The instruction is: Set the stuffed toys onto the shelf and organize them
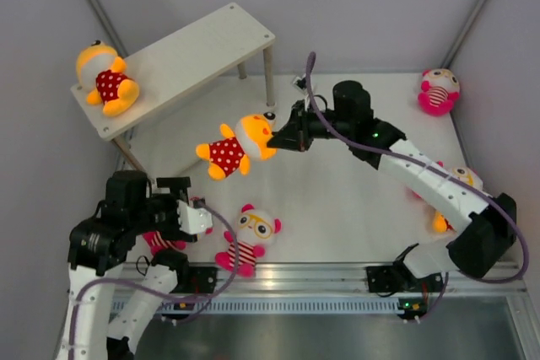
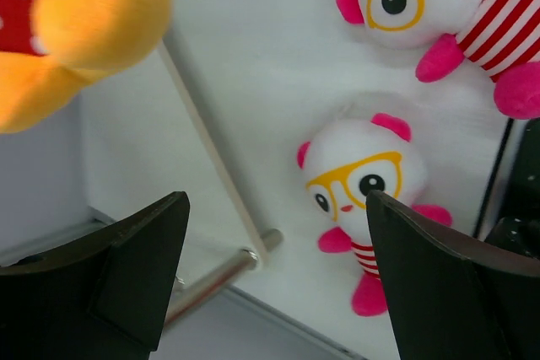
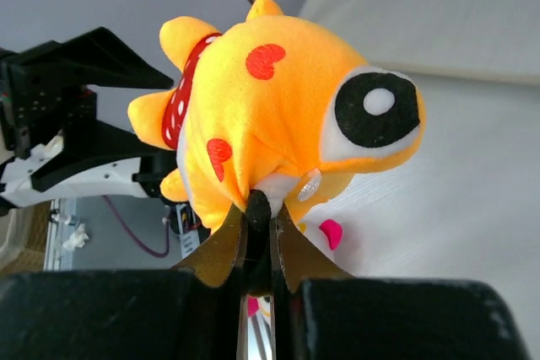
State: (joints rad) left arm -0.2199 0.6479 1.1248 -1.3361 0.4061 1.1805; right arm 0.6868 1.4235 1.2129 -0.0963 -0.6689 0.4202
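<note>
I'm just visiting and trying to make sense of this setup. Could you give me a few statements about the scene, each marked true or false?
1. The right gripper is shut on the head of an orange-yellow plush toy in a red white-dotted shirt. True.
2. The left gripper holds a white-faced plush toy with yellow glasses. False: its jaws stand open and empty, and that toy lies on the table below.
3. A second orange-yellow plush toy lies on the top board of the cream-white shelf. True.
4. A white-faced toy sits on the shelf too. False: only that orange-yellow toy shows on it.
</note>
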